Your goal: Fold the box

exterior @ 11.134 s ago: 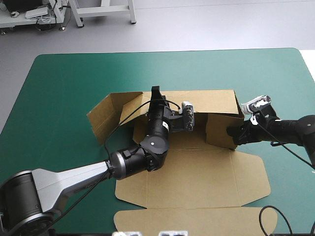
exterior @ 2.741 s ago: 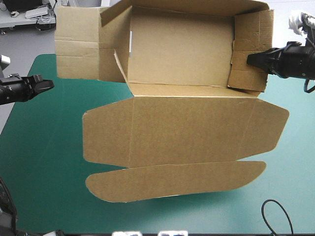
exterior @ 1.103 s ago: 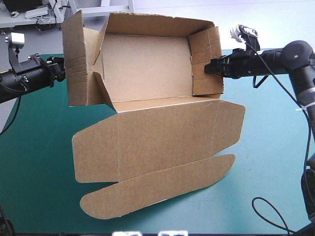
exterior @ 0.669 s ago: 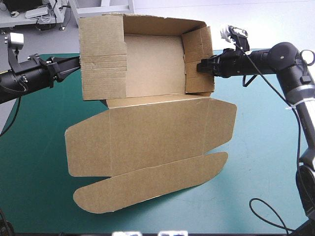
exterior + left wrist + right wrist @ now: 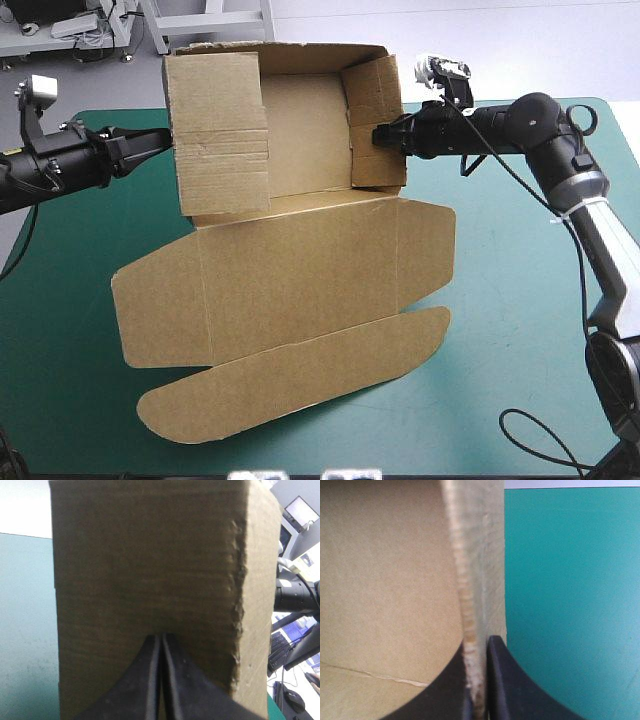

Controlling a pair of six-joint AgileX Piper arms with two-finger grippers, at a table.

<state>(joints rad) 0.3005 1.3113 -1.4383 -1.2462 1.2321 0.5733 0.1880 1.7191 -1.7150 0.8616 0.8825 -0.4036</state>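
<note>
Teal-green cover (image 5: 520,300) below, and the box (image 5: 300,260) is up in the air above it, tipped toward the camera with its open tray facing us and the lid panel (image 5: 300,275) hanging down in front. Over on the left, the left gripper (image 5: 162,140) has its black fingers pressed together into a point, tip right against the outer face of the left end flap (image 5: 220,130). By the wrist view it's pushing, not pinching. Across the tray to the right, the right gripper (image 5: 382,136) is clamped on the right end wall (image 5: 375,110), with the board's edge sandwiched between its two fingers. That looks like the only real hold on the box. Judging by the board, this is light, stiff corrugated stuff that gives only at the creases, so the dangling lid will likely swing with any turn. The best purchase is a wall edge close to a fold. A hold farther out would probably just bend the flap.
</note>
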